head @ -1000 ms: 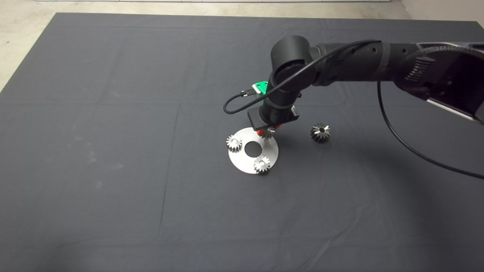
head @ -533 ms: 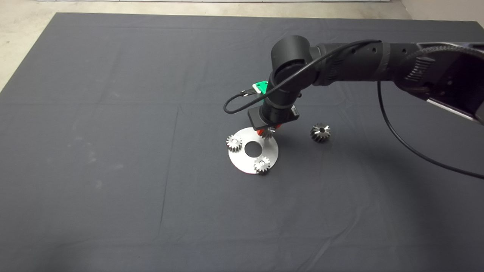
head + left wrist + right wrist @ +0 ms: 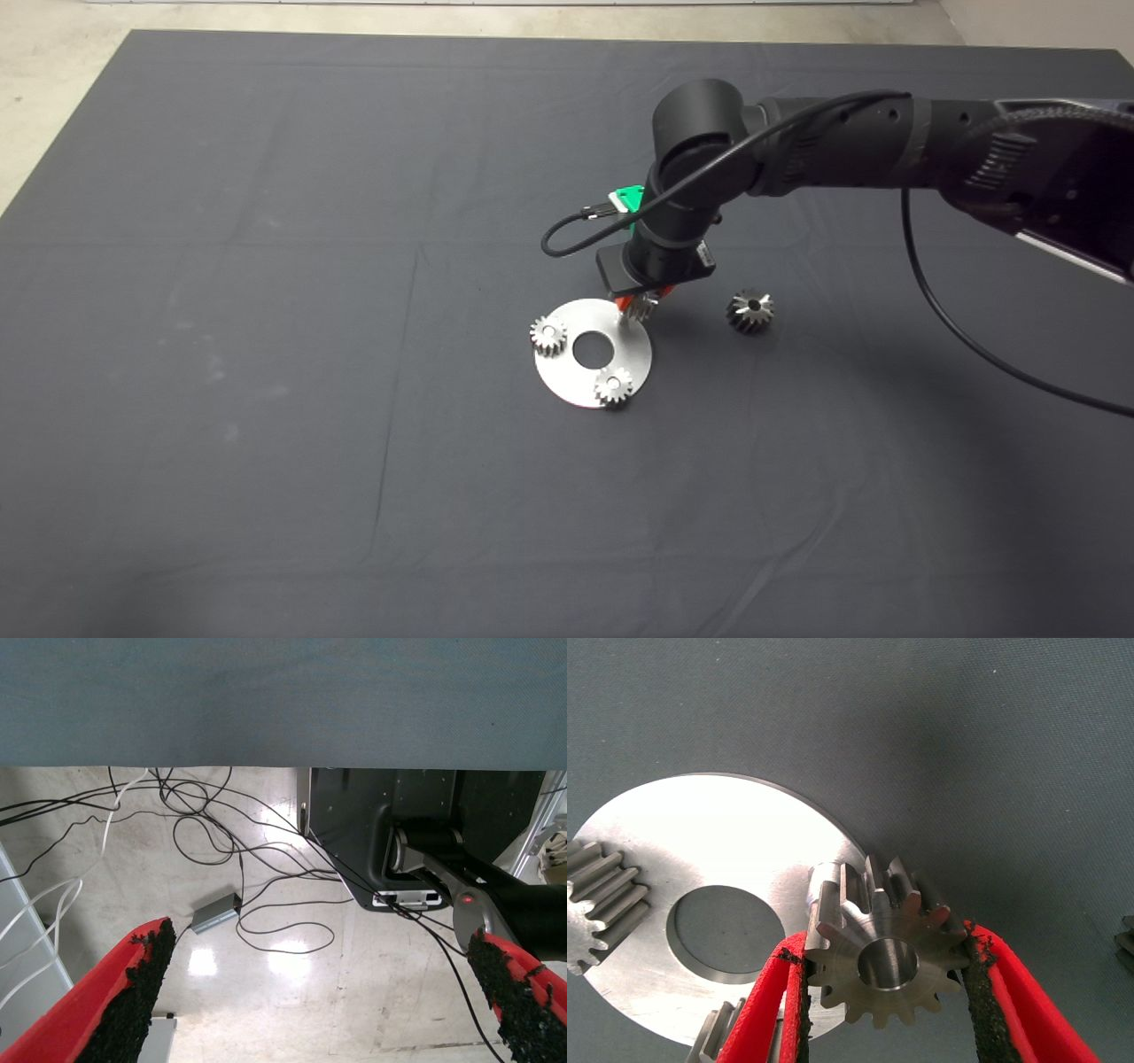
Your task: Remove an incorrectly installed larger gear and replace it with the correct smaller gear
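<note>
The right gripper (image 3: 886, 979) pinches the smaller gear (image 3: 886, 961) by its teeth above the round plate (image 3: 700, 850); being hard, smooth metal, it may slip.

Robot lab: dark mat (image 3: 266, 266), concrete floor (image 3: 292, 992) strewn with loose cables (image 3: 204, 828).

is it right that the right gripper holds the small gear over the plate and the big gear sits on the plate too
Not quite. The larger gear lies on the mat beside the plate, as the head view shows. The right gripper does hold the smaller gear over the plate.
</note>
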Tool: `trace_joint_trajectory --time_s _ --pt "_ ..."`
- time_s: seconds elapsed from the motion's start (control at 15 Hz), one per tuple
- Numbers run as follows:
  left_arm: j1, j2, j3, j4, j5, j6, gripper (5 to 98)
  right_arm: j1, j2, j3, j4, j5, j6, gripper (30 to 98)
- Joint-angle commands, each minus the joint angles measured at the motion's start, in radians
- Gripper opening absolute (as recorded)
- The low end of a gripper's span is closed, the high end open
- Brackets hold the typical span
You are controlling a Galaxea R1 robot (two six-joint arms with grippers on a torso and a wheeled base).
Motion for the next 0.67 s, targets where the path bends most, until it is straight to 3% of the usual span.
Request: trace_joint_trajectory --time_s 0.0,0.6 --pt "0.001 -0.005 0.010 0.009 0.006 0.005 84.3 0.026 0.002 0.002 0.016 -0.102 -0.001 35.3" --pt "0.001 -0.006 0.010 0.009 0.004 0.005 84.3 0.023 0.015 -0.001 0.016 -0.098 0.001 35.9"
